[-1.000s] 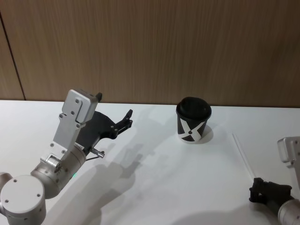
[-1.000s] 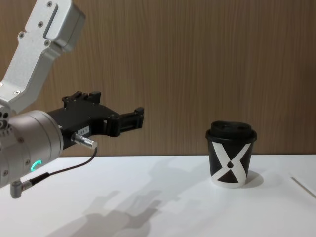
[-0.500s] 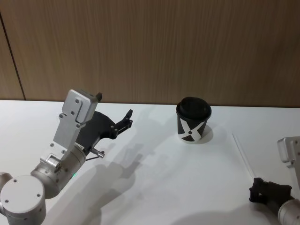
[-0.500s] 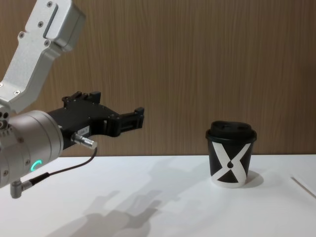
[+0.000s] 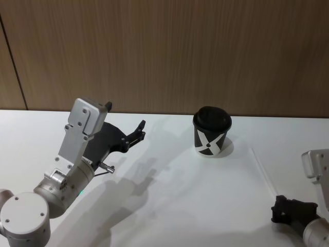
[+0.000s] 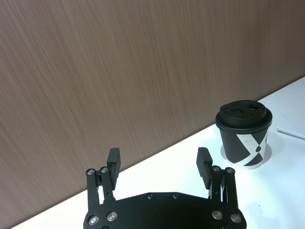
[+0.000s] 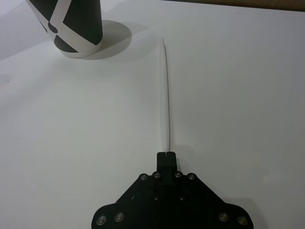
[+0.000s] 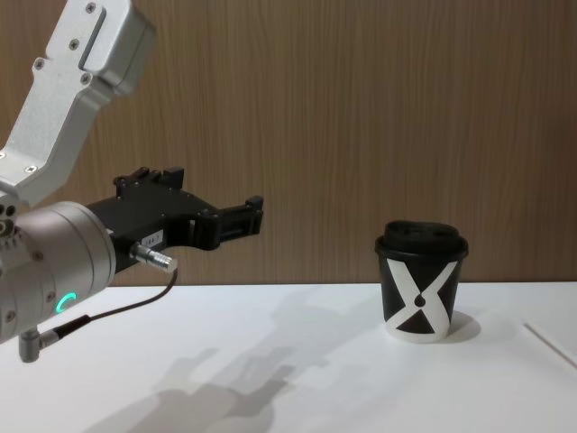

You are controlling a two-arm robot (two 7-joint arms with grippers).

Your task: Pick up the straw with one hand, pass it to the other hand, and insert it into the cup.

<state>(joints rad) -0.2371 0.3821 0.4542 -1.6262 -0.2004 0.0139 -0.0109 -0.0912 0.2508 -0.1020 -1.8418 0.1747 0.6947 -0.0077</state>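
1. Since the earlier frame the straw (image 7: 166, 95) and the right gripper (image 7: 166, 156) have slid a little toward 9 o'clock. The left gripper (image 6: 158, 164) has not moved.
2. The right gripper sits low at 5 o'clock from the cup (image 5: 212, 132), and its fingers pinch the near end of the straw. The rest of the straw lies flat on the tabletop (image 5: 169, 206), its far tip near the cup but apart.
3. The left gripper hangs at 9 o'clock from the cup, with its fingers (image 6: 113, 161) spread and empty.
4. I judge the hold risky, because only the very end is pinched. The long tube may pivot or slip during lifting, and then the handover would miss.
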